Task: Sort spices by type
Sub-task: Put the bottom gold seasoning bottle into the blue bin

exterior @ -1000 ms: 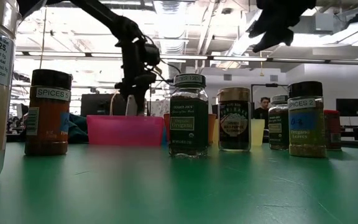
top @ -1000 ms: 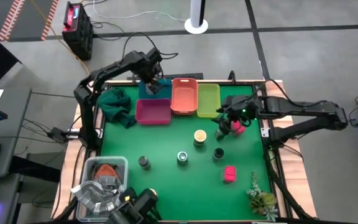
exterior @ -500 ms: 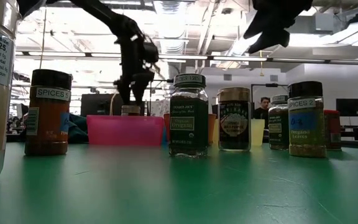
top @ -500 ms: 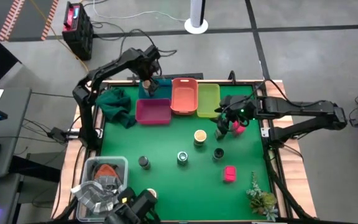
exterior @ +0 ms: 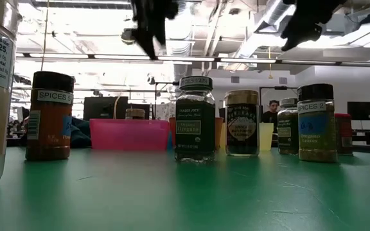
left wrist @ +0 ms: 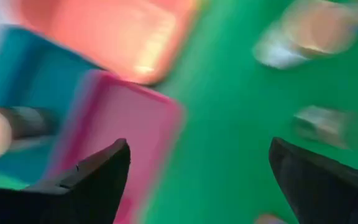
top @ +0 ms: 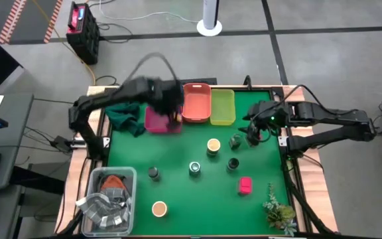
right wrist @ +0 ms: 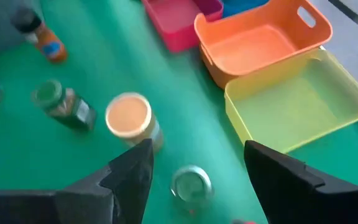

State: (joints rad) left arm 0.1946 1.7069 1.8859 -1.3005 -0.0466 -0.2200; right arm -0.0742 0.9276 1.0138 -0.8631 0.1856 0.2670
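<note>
Spice jars stand upright on the green table: a tan-topped one (top: 213, 145), a green one (top: 236, 141), dark-topped ones (top: 233, 164) (top: 153, 173), a silver-topped one (top: 194, 168) and another tan-topped one (top: 159, 208). A pink box (top: 245, 185) lies near the right. One tan-topped jar (left wrist: 5, 126) stands upright in the blue tray (left wrist: 36, 81). My left gripper (left wrist: 197, 149) hangs open over the magenta tray (top: 161, 121), holding nothing. My right gripper (right wrist: 197, 149) is open above a jar (right wrist: 191, 183), clear of it.
The orange tray (top: 196, 103) and the yellow-green tray (top: 222, 106) stand at the far edge, beside the magenta one. A dark green cloth (top: 126, 114) lies far left. A clear tub (top: 108, 192) sits near left, and a small plant (top: 276, 211) near right.
My left gripper has opened wider, leaving a jar in the blue tray. It has risen quickly and swung from above that tray toward the near edge, over the magenta tray. My right gripper has drawn back a little toward the table's right edge, uncovering the green jar.
</note>
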